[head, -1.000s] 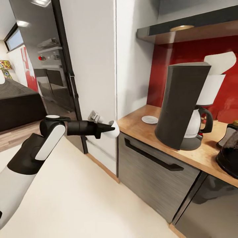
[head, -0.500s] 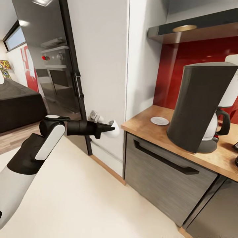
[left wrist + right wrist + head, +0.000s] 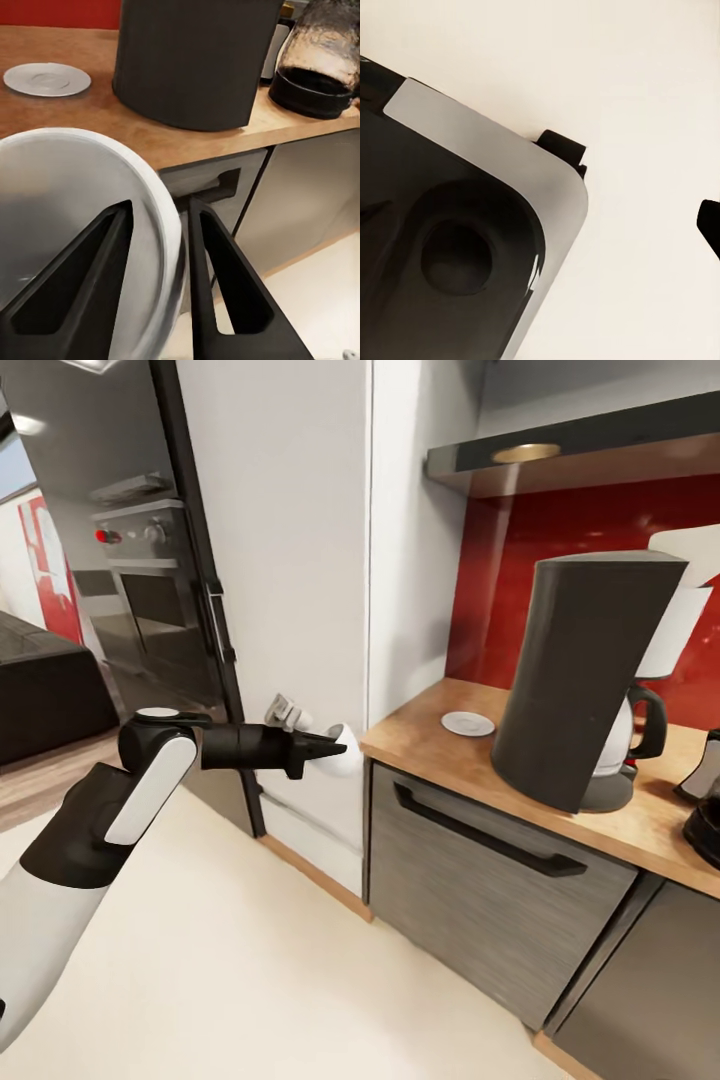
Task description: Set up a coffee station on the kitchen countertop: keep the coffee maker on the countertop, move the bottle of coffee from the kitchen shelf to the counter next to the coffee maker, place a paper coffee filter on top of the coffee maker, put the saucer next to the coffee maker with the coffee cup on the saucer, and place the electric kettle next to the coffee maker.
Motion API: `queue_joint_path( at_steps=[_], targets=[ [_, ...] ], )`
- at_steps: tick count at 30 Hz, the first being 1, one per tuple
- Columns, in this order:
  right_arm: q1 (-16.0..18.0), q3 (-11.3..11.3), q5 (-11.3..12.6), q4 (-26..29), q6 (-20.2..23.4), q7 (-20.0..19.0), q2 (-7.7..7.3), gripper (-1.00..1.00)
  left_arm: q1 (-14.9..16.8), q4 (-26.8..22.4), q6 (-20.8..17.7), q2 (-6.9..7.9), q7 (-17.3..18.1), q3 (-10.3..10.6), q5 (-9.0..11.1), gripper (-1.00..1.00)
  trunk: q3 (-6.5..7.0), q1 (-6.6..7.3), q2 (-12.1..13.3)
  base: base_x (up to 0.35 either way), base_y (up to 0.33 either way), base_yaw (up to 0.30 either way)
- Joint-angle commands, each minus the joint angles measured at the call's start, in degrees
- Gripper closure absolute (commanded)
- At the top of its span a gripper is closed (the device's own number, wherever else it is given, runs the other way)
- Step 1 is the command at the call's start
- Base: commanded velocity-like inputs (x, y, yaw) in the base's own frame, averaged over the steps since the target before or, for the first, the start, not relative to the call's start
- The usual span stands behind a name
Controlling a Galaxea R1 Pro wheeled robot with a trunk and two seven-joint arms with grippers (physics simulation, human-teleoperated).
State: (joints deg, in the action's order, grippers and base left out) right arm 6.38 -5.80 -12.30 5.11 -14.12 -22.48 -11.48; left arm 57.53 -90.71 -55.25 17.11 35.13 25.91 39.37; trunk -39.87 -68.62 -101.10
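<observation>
One cup (image 3: 343, 749) is pinched in the left hand (image 3: 330, 748), short of the worktop (image 3: 420, 735); head view has panned since a second ago, arm pose unchanged, saucer (image 3: 468, 724) beside the maker (image 3: 585, 670). Left wrist: fingers (image 3: 206, 277) straddle the cup wall, saucer (image 3: 46, 79) bare, kettle (image 3: 319, 60) past the maker, so cup placement is pending. Right wrist: floor and robot body, hand state can't tell; no readable writing anywhere.

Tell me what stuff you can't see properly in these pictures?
- Coffee maker: the left wrist view shows only its plain back, so the red switch is hidden there.
- Electric kettle: cut off by the head view's right edge.
- Coffee cup: too close in the left wrist view; the left gripper covers part of it.
- Right gripper: the right wrist view doesn't settle whether it's open or shut.
</observation>
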Motion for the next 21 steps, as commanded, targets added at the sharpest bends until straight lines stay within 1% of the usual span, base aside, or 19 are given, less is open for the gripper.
queue_joint_path(
  at_steps=[1,5,7,16,21],
  targets=[
    [0.03,-0.44,-0.09,-0.02,-0.33,0.06,-0.04,-1.0,0.04,-0.02,-0.21,0.24,0.11,0.01,0.09,1.0,-0.05,0.01,-0.02,0.041,0.29,-0.011],
    [0.03,-0.44,-0.09,-0.02,-0.35,0.06,-0.04,-1.0,0.04,-0.03,-0.21,0.58,0.11,0.01,0.09,1.0,-0.05,0.01,-0.02,0.076,0.291,-0.01],
    [0.03,-0.44,-0.09,-0.02,-0.32,0.06,-0.04,-1.0,0.04,-0.05,-0.21,0.7,0.11,0.01,0.09,1.0,-0.05,0.01,-0.02,0.073,0.203,-0.111],
    [0.03,-0.44,-0.09,-0.02,-0.33,0.06,-0.04,-1.0,0.03,-0.08,-0.21,0.91,0.11,-0.39,0.09,1.0,-0.05,0.01,-0.02,0.02,0.053,-0.241],
    [0.03,-0.44,-0.09,0.01,-0.37,0.06,-0.04,-1.0,0.04,-0.08,-0.21,1.04,0.11,-0.42,0.09,1.0,-0.05,0.01,-0.02,0.103,0.196,-0.088]
  ],
)
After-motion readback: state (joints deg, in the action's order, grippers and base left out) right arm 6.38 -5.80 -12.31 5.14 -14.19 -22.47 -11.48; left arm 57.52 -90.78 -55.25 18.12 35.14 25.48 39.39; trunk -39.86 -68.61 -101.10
